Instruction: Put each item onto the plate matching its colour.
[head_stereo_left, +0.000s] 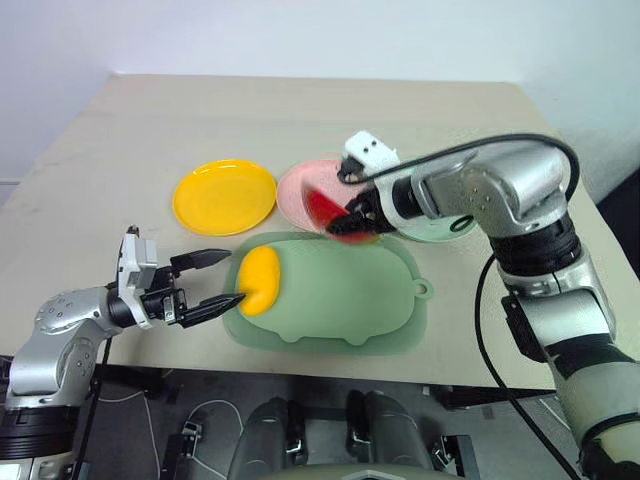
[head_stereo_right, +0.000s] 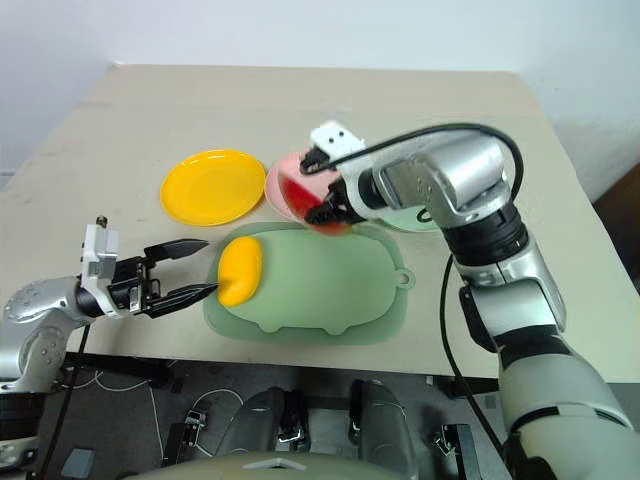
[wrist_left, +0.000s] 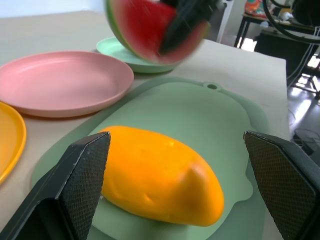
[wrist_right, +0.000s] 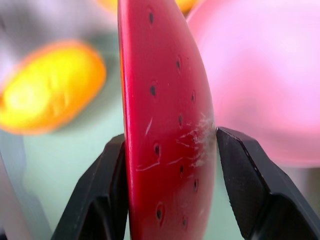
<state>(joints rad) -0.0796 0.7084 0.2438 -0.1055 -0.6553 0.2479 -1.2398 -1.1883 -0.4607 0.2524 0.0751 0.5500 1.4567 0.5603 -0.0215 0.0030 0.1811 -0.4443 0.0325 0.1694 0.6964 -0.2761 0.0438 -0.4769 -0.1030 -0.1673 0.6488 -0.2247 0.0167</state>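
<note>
The red watermelon wedge (wrist_right: 167, 125) with its green rind is off the surface, pinched flat-side to flat-side between the two black fingers of the right gripper (head_stereo_left: 352, 222), which holds it in the air above the near edge of the pink plate (head_stereo_left: 300, 188), at the seam where that plate meets the pale-green board (head_stereo_left: 350, 300). Gripping across the thin faces looks a sensible hold, since the curved rind would offer the pads little to bite on, and the height suggests a carry toward the pink plate, the nearest match for red flesh. The oval yellow mango (head_stereo_left: 260, 281) lies on its side at the left end of the board, not yet on any plate; the left gripper (head_stereo_left: 212, 282) hovers level just beside it with its fingers spread wide, one to either side of the fruit's end, apparently lined up for a sideways grasp. The yellow plate (head_stereo_left: 224, 196) waits bare a little beyond the mango, just beside the pink one. The mint-green plate (wrist_left: 125, 52) sits on the far side of the pink plate, largely behind the right arm; the small dark-green fruit cannot be made out. Everything rests on a plain beige tabletop (head_stereo_left: 150, 130) set against a pale wall, with furniture legs and cables beyond the table's edge in the left wrist view.
</note>
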